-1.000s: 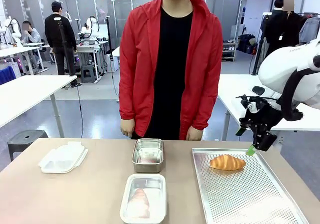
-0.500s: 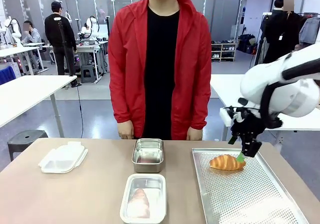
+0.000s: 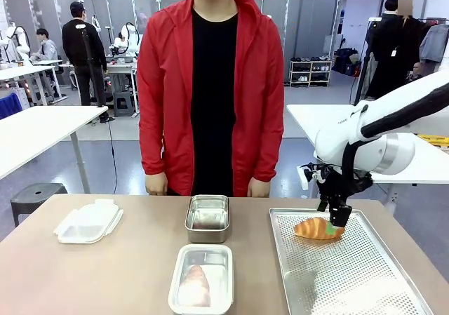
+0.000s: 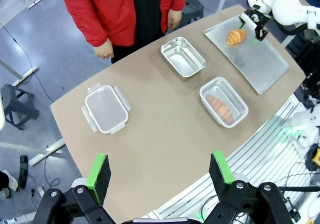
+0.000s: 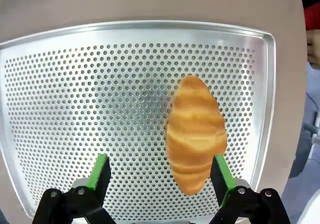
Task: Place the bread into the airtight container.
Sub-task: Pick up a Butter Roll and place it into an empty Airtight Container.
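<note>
The bread, a golden croissant, lies at the far end of a perforated metal tray on the table's right. My right gripper hangs open just over the croissant's right end. In the right wrist view the croissant sits close to the right green fingertip, and nothing is held. A rectangular container near the front edge holds a reddish-brown piece of bread. A clear clip-flap lid or airtight container lies at the left. My left gripper is open, high above the table.
An empty steel pan stands mid-table, just in front of a person in a red jacket whose hands hang at the far edge. Bare tabletop lies between the pans and the clear piece at the left.
My right arm has swung left and down from beside the tray to just over the croissant, jaws still open. The person has shifted a little to the left.
</note>
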Available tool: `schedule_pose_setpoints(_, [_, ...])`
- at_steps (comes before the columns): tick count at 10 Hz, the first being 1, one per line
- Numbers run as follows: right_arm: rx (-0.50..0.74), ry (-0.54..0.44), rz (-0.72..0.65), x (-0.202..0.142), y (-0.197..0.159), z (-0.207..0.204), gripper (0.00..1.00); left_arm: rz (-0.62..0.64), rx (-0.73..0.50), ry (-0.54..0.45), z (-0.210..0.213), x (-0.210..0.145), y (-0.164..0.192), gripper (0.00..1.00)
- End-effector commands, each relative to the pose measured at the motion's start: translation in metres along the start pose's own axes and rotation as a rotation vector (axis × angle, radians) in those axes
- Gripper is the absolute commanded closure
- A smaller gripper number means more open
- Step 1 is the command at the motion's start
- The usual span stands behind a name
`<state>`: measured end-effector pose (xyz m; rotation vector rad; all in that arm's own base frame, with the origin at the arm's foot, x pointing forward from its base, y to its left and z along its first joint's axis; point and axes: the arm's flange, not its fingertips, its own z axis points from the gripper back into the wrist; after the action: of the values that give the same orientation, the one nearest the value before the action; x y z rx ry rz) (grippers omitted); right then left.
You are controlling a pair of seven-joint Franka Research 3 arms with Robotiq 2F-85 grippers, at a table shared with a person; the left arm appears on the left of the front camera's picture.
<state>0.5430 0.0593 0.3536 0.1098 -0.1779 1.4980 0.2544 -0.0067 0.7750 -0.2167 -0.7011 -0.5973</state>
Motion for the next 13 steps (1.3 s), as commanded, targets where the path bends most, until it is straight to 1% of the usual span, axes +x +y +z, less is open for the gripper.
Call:
schedule_pose_setpoints(1, [-0.001, 0.035, -0.002, 0.005, -0.013, -0.004, 0.0, -0.014, -0.008, -0.003, 0.001, 0.0, 0.0, 0.0])
schedule_pose_setpoints(6, [0.002, 0.097, -0.022, 0.003, -0.031, -0.038, 0.0, -0.014, -0.008, -0.003, 0.001, 0.0, 0.0, 0.0])
schedule_pose_setpoints(9, [0.006, 0.118, -0.02, 0.002, -0.036, -0.052, 0.0, -0.014, -0.008, -0.003, 0.001, 0.0, 0.0, 0.0])
schedule_pose_setpoints(10, [0.015, 0.111, -0.018, 0.001, -0.036, -0.057, 0.0, -0.014, -0.008, -0.003, 0.001, 0.0, 0.0, 0.0])
schedule_pose_setpoints(13, [-0.025, 0.106, -0.021, 0.001, -0.038, -0.054, 0.0, -0.014, -0.008, -0.003, 0.001, 0.0, 0.0, 0.0])
